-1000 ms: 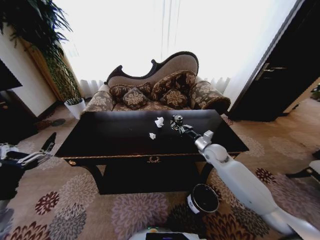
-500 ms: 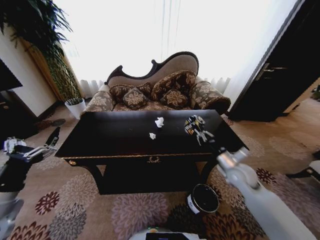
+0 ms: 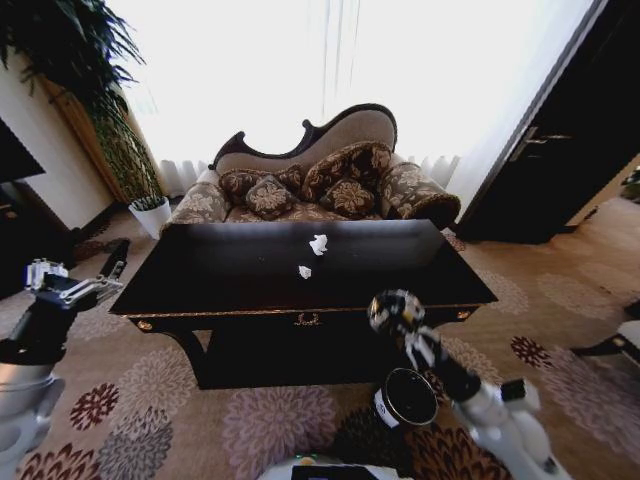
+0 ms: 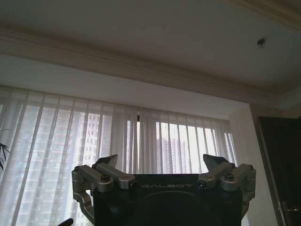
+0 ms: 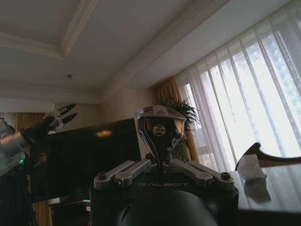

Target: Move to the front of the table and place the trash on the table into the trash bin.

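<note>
Gripping can (image 3: pixel 393 309), right end effector (image 3: pixel 397 312) upraised

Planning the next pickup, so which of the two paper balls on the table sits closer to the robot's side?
The smaller paper ball, near the table centre. The larger paper ball lies farther back, toward the sofa.

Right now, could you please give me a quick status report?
Right gripper shut on the can, above the trash bin. Left gripper open, idle beside the table. Two paper balls remain.
</note>
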Controlling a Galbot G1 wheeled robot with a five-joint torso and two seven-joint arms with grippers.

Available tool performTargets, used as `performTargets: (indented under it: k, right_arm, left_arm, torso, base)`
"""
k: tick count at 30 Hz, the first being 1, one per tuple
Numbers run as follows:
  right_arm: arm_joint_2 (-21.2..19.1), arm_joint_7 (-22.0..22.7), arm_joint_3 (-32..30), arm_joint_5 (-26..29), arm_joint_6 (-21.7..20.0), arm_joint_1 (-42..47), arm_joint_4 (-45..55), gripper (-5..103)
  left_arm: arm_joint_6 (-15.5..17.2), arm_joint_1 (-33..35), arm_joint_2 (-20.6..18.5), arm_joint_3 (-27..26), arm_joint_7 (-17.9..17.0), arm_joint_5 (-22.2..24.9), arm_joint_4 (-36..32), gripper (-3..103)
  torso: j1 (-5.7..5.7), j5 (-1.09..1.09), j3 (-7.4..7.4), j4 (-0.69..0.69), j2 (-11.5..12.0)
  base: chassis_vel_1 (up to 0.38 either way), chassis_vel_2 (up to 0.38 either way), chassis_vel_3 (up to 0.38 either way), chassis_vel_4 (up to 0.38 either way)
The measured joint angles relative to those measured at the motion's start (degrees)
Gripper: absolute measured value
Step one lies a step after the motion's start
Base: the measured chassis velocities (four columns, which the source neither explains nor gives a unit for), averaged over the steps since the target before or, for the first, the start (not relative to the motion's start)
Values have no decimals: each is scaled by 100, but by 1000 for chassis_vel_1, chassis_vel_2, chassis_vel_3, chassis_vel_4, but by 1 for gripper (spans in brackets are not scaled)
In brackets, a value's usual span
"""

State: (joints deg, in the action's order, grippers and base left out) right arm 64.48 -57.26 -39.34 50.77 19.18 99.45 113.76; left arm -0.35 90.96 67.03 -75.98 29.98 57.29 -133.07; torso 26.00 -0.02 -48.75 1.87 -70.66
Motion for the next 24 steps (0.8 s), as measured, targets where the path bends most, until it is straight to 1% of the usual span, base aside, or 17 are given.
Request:
performTargets:
  k: [3, 4, 5, 7, 9, 10, 11, 13, 15, 16, 17, 19, 20, 21, 23, 24]
  right_arm:
    - [246, -190, 228, -274, 120, -17, -379, 0]
    - [348, -372, 401, -533, 179, -85, -716, 0]
    - [348, -372, 401, -533, 179, -85, -716, 0]
    - [369, -540, 498, -1002, 207, -194, -1061, 0]
    - [355, -554, 537, -1390, 234, -269, -1291, 0]
    - [301, -424, 597, -1792, 262, -362, -1541, 0]
    - [301, -424, 597, -1792, 262, -362, -1541, 0]
    - [238, -43, 681, -2118, 295, -486, -1780, 0]
    - [207, 877, 811, -2596, 272, -665, -2063, 0]
    - [213, 1253, 836, -2884, 214, -722, -2156, 0]
    - [213, 1253, 836, -2884, 214, -722, -2156, 0]
    - [230, 1925, 872, -3592, 96, -827, -2355, 0]
    - [226, 2411, 920, -4049, 23, -895, -2482, 0]
    - [226, 2411, 920, -4049, 23, -895, -2482, 0]
    - [219, 3381, 1007, -4658, -362, -975, -2611, 0]
    - [208, 3716, 1058, -4823, -534, -1019, -2677, 0]
  left_arm:
    - [1, 10, -22, -5, -1, 30, 0, 100]
    - [-8, 51, -58, -56, -1, 68, 9, 100]
    - [-8, 51, -58, -56, -1, 68, 9, 100]
    - [-30, 108, -116, -153, 0, 127, 19, 100]
    - [-43, 144, -151, -228, 2, 173, 19, 100]
    - [-47, 184, -178, -296, 2, 226, 1, 100]
    - [-47, 184, -178, -296, 2, 226, 1, 100]
    - [-49, 227, -185, -362, 5, 272, -48, 100]
    - [-56, 285, -170, -421, 7, 279, -104, 100]
    - [-64, 313, -151, -433, 8, 253, -116, 100]
    - [-64, 313, -151, -433, 8, 253, -116, 100]
    - [-76, 375, -91, -443, 8, 219, -173, 100]
    - [-78, 415, -46, -459, 10, 211, -226, 100]
    - [-78, 415, -46, -459, 10, 211, -226, 100]
    - [-79, 459, 8, -487, 12, 201, -282, 100]
    - [-77, 480, 31, -499, 12, 195, -305, 100]
  torso:
    - [0, 1, 0, 0, 0]
    - [0, 1, 0, 0, 0]
    - [0, 1, 0, 0, 0]
    - [0, 1, 0, -1, 0]
    - [0, 0, 0, -1, 0]
    - [0, 1, 0, 0, 0]
    - [0, 1, 0, 0, 0]
    - [0, 1, 0, -1, 0]
    - [1, 2, 0, -1, 0]
    - [1, 1, 0, -1, 0]
    - [1, 1, 0, -1, 0]
    - [1, 1, 0, 0, 1]
    - [1, 1, 0, -1, 1]
    - [1, 1, 0, -1, 1]
    - [1, 1, 0, -1, 0]
    - [1, 1, 0, 0, 0]
  base:
    - [0, 0, 0, 0]
    - [0, 0, 0, 0]
    - [0, 0, 0, 0]
    - [0, 0, 0, 0]
    - [0, 0, 0, 0]
    - [0, 0, 0, 0]
    - [0, 0, 0, 0]
    - [0, 0, 0, 0]
    - [0, 0, 0, 0]
    - [0, 0, 0, 0]
    - [0, 0, 0, 0]
    - [0, 0, 0, 0]
    - [0, 0, 0, 0]
    - [0, 0, 0, 0]
    - [0, 0, 0, 0]
    - [0, 0, 0, 0]
